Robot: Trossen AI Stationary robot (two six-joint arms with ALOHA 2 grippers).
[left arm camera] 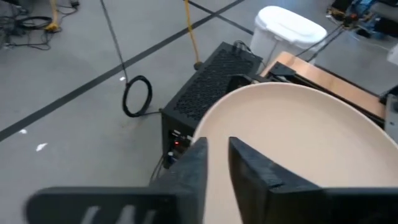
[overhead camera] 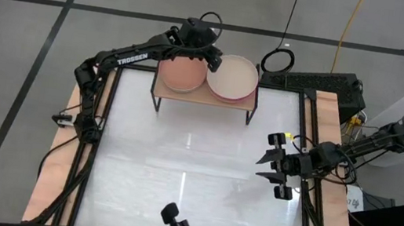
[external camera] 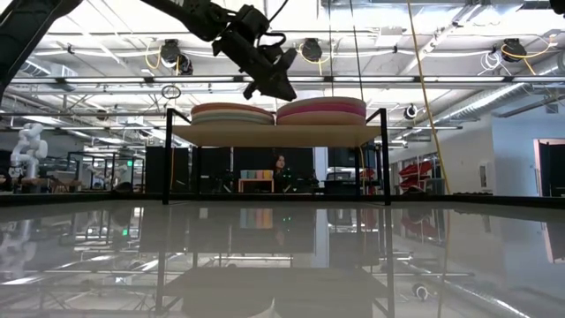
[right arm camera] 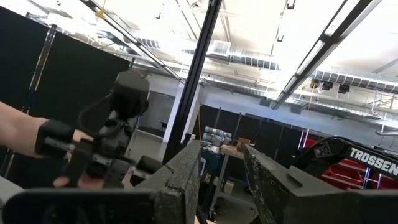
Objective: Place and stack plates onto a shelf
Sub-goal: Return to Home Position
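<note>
Counter: glossy, reflective. Every plate in view sits on the shelf.

Right hand: hovers at the right edge of the counter, about mid-depth and well apart from the shelf. Fingers are spread with nothing between them. Waiting arm.

Shelf: stands at the far edge of the counter, centred. Two piles sit side by side on its wooden top, just about touching. The left stack shows a peach-pink plate on top. The right stack stands a little taller in the low view and is topped by a pale grey-beige plate with a pink rim showing beneath it. The count per pile is not readable.

Left hand: above the shelf, over the seam between the piles at their far side, clear of the rims. Fingers are a little parted, pinching nothing.

Handling, by judgement:
- The plates look rigid and light, with a matte surface that should give the pads fair friction.
- They are shallow with a low rim, so the only real purchase is a pinch across the rim, one finger over and one under.
- The right pile appears to fill its half of the shelf, so a sideways nudge to the rims could slide it.
- Lowering flat and centred would suit any further stacking.
</note>
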